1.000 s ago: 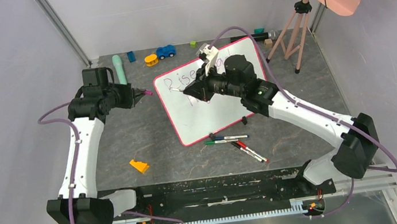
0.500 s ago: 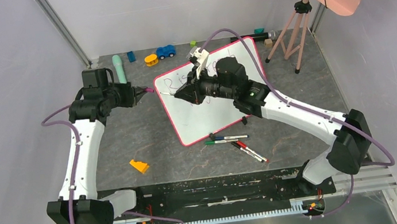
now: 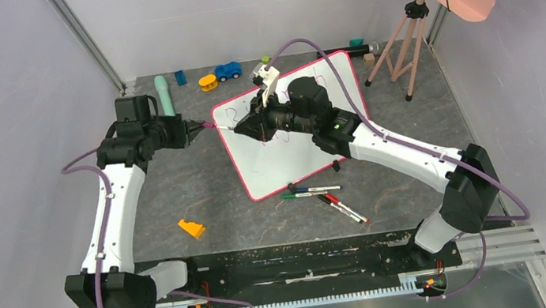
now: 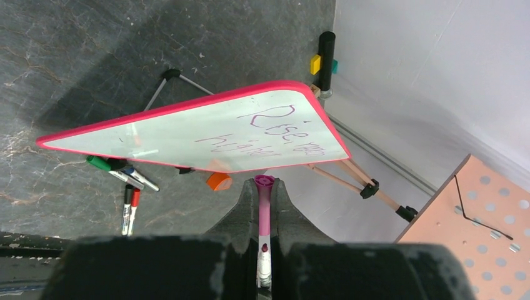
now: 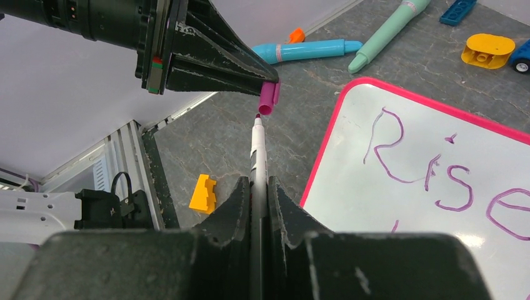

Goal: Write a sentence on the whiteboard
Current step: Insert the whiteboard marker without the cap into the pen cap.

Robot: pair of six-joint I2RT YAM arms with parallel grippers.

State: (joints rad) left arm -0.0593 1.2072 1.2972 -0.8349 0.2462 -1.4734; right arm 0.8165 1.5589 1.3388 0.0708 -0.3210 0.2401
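Right wrist view shows us the right gripper (image 5: 258, 187) clamped on a white marker (image 5: 257, 147). Its purple tip points at the open end of a magenta cap (image 5: 269, 99), very near but not inside. We see the left gripper (image 3: 195, 129) pinching this cap. The whiteboard (image 3: 287, 164) rests on the table (image 3: 178, 186) under the right arm, with the sentence (image 5: 431, 162) in purple ink on its far part. Loose pens (image 3: 323, 193) lie beside its near edge.
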